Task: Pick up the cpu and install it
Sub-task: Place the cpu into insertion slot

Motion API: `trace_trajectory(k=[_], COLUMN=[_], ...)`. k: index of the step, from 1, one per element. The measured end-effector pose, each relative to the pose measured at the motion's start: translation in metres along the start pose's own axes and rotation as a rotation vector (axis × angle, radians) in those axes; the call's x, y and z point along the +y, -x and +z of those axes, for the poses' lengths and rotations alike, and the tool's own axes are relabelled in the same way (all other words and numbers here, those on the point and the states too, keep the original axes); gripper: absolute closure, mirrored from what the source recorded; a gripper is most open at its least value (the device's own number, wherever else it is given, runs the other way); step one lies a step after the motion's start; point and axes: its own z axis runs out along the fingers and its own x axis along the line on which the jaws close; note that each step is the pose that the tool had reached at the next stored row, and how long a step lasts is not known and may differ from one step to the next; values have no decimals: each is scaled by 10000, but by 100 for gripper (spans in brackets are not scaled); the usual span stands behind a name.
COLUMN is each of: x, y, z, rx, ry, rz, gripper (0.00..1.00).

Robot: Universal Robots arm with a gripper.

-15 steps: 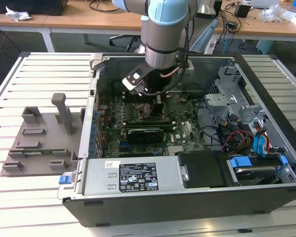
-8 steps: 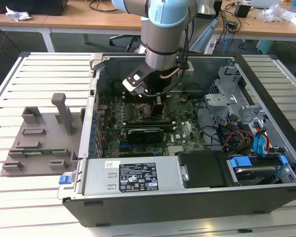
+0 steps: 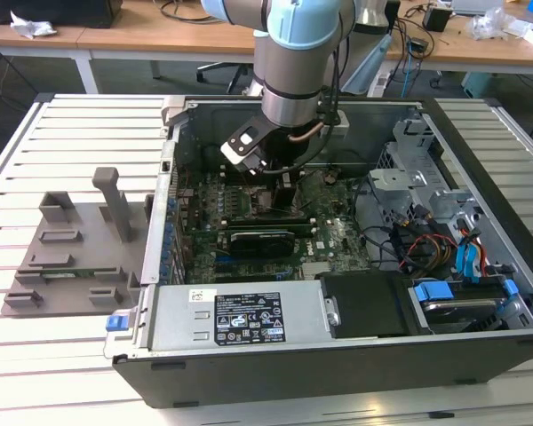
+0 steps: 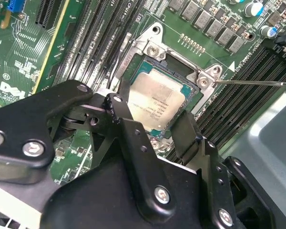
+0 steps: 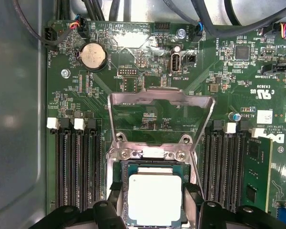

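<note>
The cpu (image 5: 155, 198) is laid flat in the motherboard socket (image 5: 152, 165), straddled by the pincer (image 5: 153, 190); whether it is clamped or released cannot be told. The load plate (image 5: 159, 112) is not yet closed.

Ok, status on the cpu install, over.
Copy: gripper low over the socket; cpu lying flat in it; load plate standing open, nothing across the cpu.

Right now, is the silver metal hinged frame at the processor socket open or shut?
Open: the silver metal frame is swung back, leaving the silver-topped square cpu uncovered.
</note>
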Motion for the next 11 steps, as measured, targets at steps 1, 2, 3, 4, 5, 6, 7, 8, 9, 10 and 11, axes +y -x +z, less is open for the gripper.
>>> trace_trajectory(k=[1,2,3,4,5,6,7,8,9,10,11], x=[1,2,2,4,6,7,8,9,9,9,7], y=[-4,-15,-25,-34,-36,-37,-37,-38,-38,-38,-37], z=[1,1,0,0,0,-1,0,0,-5,-14,-46], rx=[2,1,0,-1,-2,-2,-7,-11,-28,-40,-63], ry=[2,0,0,0,1,0,1,0,-2,-1,-2], rz=[-2,-6,-13,-20,-24,-27,-26,-27,-26,-26,-25], gripper=[38,38,38,38,38,38,38,38,38,38,38])
